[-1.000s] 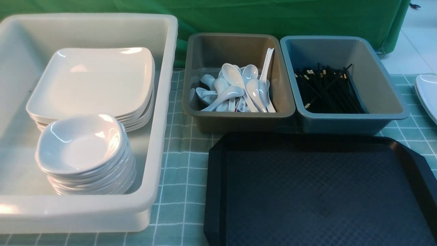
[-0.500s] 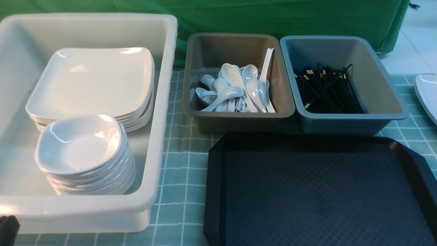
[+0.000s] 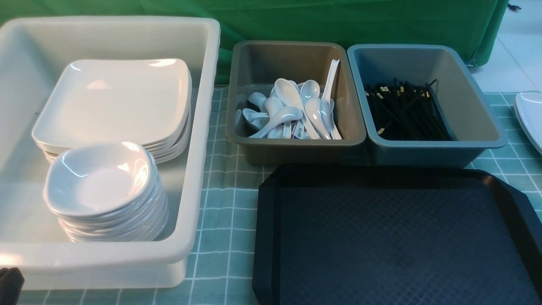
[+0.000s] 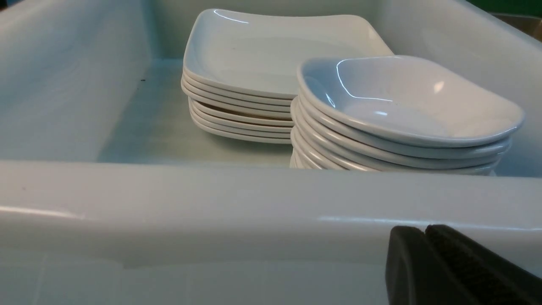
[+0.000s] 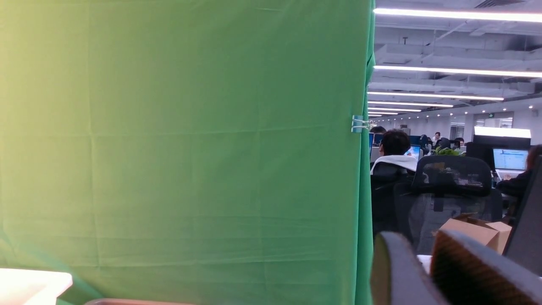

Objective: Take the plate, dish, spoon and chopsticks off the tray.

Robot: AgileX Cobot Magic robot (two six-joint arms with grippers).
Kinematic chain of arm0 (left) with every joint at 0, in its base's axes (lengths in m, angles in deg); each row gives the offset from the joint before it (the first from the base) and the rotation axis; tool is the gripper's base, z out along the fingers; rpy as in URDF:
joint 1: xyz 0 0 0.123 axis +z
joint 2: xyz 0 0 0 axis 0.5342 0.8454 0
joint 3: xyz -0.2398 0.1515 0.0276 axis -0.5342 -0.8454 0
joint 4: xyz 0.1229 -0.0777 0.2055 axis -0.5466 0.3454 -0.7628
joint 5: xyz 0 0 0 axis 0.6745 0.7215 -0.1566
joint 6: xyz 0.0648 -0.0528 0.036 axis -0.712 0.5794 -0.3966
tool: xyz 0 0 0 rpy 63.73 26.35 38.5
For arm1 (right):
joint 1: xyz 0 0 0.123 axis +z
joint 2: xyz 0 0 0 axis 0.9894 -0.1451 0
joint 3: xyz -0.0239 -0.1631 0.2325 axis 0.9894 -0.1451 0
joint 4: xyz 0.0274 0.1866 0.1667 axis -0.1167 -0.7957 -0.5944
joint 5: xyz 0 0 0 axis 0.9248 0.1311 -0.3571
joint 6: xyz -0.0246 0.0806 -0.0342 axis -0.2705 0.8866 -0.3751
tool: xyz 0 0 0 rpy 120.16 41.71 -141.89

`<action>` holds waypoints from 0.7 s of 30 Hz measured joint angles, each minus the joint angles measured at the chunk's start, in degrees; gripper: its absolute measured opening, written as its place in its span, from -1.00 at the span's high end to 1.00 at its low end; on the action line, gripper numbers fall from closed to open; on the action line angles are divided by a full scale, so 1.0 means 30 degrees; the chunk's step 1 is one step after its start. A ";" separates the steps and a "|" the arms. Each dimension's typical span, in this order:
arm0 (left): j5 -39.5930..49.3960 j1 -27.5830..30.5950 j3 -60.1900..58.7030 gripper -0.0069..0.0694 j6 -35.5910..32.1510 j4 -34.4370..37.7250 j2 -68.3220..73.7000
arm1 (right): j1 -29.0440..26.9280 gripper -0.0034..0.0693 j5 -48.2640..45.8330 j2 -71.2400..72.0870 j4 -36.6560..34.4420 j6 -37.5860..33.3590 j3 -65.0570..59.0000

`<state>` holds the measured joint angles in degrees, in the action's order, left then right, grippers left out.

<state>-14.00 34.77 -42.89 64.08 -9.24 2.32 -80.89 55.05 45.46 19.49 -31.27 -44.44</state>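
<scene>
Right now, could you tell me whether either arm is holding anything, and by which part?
Nothing is held. The left gripper is shut on nothing, by the white tub. The right gripper has a small gap with nothing in it.

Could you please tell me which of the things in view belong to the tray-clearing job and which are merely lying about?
Job: black tray; stacked plates and stacked dishes in the white tub; spoons in the grey bin; chopsticks in the blue-grey bin.
Lying about: checked tablecloth; green curtain; white plate edge at the table's right.
</scene>
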 joint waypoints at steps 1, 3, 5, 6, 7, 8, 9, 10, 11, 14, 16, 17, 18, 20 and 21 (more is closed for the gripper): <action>0.0000 0.0000 0.0000 0.78 0.0000 0.0000 0.0000 | 0.0000 0.40 0.0000 0.0000 0.0000 0.0000 0.0000; 0.0000 0.0000 0.0000 0.78 0.0000 0.0000 0.0000 | 0.0000 0.39 0.0000 0.0000 0.0000 0.0000 0.0000; 0.0000 0.0000 0.0000 0.77 0.0000 0.0000 0.0000 | 0.0000 0.37 0.0000 0.0000 0.0000 0.0000 0.0000; 0.0000 0.0000 0.0000 0.77 0.0000 0.0000 0.0000 | 0.0000 0.37 0.0000 0.0000 0.0000 0.0000 0.0000; 0.0000 0.0000 0.0000 0.77 0.0000 0.0000 0.0000 | 0.0000 0.36 0.0000 0.0000 0.0000 0.0000 0.0000; 0.0000 0.0000 0.0000 0.77 0.0000 0.0000 0.0000 | 0.0000 0.36 0.0000 0.0000 0.0086 -0.0227 0.0000; 0.0000 0.0000 0.0000 0.77 0.0000 0.0000 0.0000 | 0.0000 0.36 0.0000 0.0000 0.0153 -0.0227 0.0000; 0.0023 0.0000 0.0000 0.77 0.0000 0.0000 0.0000 | 0.0000 0.35 -0.0015 0.0000 0.0772 -0.0319 -0.0138; 0.0023 0.0000 0.0000 0.77 0.0000 0.0000 0.0000 | 0.0000 0.34 -0.0015 0.0000 0.0993 -0.0319 -0.0168; 0.0023 0.0000 0.0000 0.77 0.0000 -0.0006 0.0000 | 0.0000 0.32 -0.0235 -0.0259 0.2928 0.0868 -0.1144; 0.0023 0.0000 0.0000 0.77 0.0000 -0.0006 0.0000 | 0.0000 0.32 -0.0288 -0.0704 0.3750 0.1316 -0.2195; 0.0023 0.0000 0.0000 0.77 0.0000 -0.0023 0.0000 | 0.0000 0.31 -0.0311 -0.0915 0.3889 0.1466 -0.2753; 0.0023 0.0000 0.0000 0.77 0.0000 -0.0022 0.0000 | 0.0000 0.31 -0.0308 -0.0918 0.3927 0.1455 -0.2754; 0.0023 0.0000 0.0000 0.77 0.0000 -0.0022 0.0000 | 0.0000 0.31 -0.0374 -0.1433 0.4139 0.1547 -0.4489; 0.0023 0.0000 0.0000 0.77 0.0000 -0.0022 0.0000 | 0.0000 0.30 -0.0374 -0.1468 0.4163 0.1535 -0.4628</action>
<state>-13.93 34.77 -42.89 64.08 -9.30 2.32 -80.89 53.93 41.06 31.98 -26.66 -58.32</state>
